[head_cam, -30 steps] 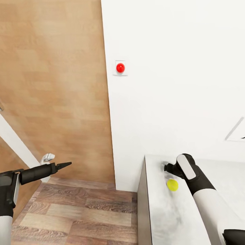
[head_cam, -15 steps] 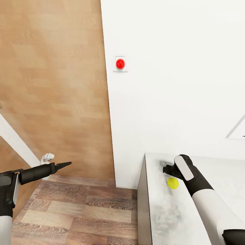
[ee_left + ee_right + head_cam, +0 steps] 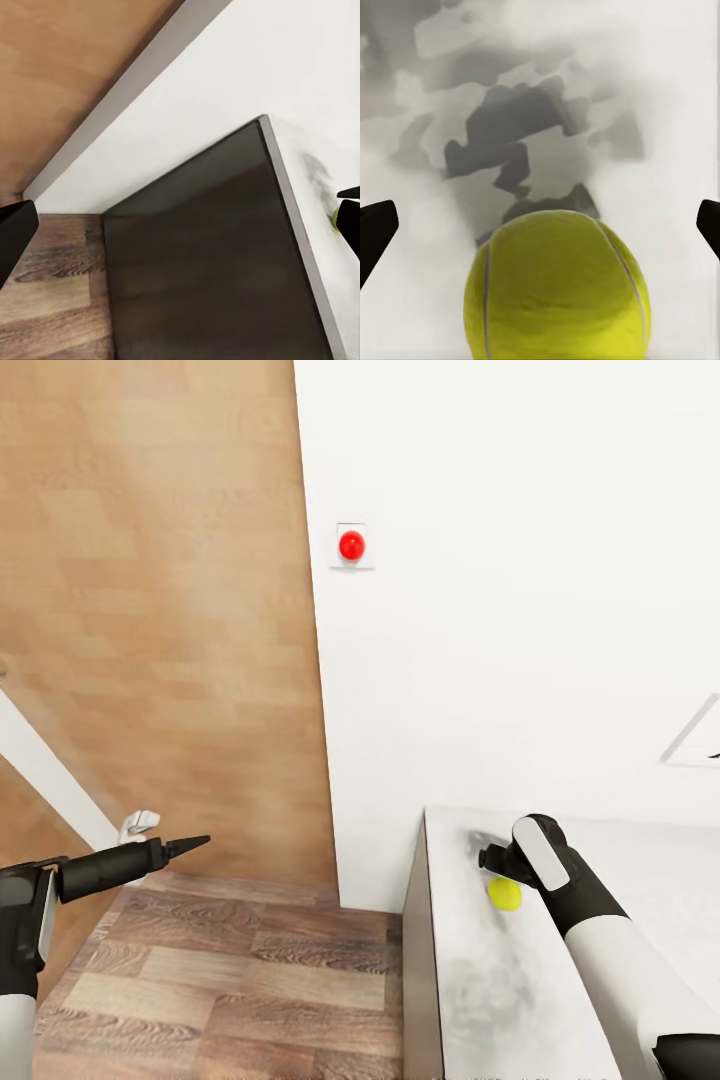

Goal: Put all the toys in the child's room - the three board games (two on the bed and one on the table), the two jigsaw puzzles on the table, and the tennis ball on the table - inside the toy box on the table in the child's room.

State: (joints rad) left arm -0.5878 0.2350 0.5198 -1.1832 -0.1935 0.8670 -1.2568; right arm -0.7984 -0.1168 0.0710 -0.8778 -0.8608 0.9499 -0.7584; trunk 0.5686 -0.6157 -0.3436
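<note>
The yellow-green tennis ball [image 3: 505, 893] lies on the pale grey-white table [image 3: 470, 980], close to its far left corner. My right gripper [image 3: 488, 855] hangs just over the ball, pointing down. In the right wrist view the tennis ball [image 3: 556, 289] sits between the two wide-apart fingertips of the open right gripper [image 3: 540, 232], untouched by either. My left gripper [image 3: 190, 845] is held out over the wood floor, away from the table. The left gripper [image 3: 180, 225] is open in its wrist view, facing the table's dark end panel [image 3: 202, 262].
A white wall with a red button [image 3: 351, 545] rises behind the table. A wooden door [image 3: 150, 610] stands at the left, with a white handle [image 3: 140, 823] near my left arm. Wood floor [image 3: 220, 980] lies between the door and the table's end.
The whole view has shifted slightly upward, so the camera moved. My right gripper has edged a little left and closer to the ball. The left arm holds still.
</note>
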